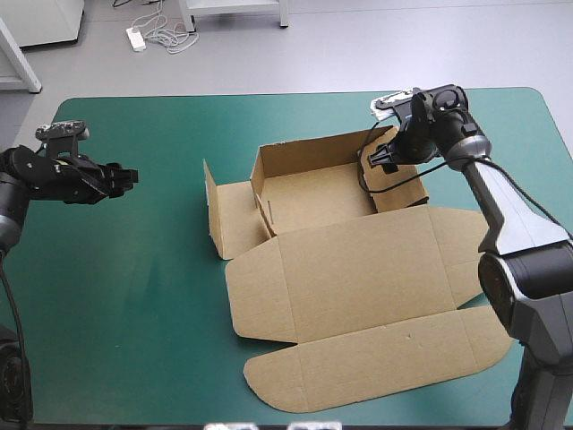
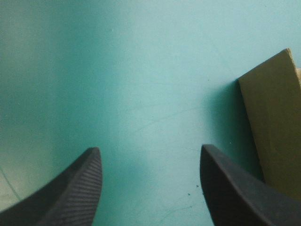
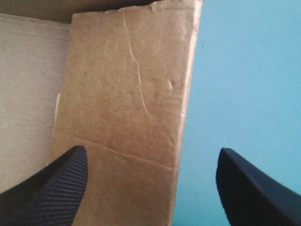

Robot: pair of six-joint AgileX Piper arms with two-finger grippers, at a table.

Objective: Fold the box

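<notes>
Box: the brown box (image 1: 358, 278) lay in the middle of the frame in the high view, on the teal-green cover (image 1: 116, 296), only partly formed.
Tray: the tray (image 1: 322, 193) sat at upper centre, open upward, with its far wall raised. Its floor showed as plain brown board. How steeply its right wall stood could not be told.
Lid: the lid (image 1: 358, 269) lay flat, reaching from the tray toward the lower right of the frame, and a rounded flap (image 1: 376, 363) ran along its lower edge.
Side panel: a side panel (image 1: 213, 215) stood upright left of the tray, with flat board between the two.
Right gripper: the right gripper (image 1: 380, 159) hung at the tray's right wall, in the upper right of the frame. Its fingers were spread wide and gripped nothing. In its wrist view one finger stood over the wall's board and the other over the cover outside.
Left gripper: the left gripper (image 1: 130, 176) was at the left of the frame, well apart from the box. Its fingers were apart and held nothing. Its wrist view showed cover between them and a corner of board beside one finger.
</notes>
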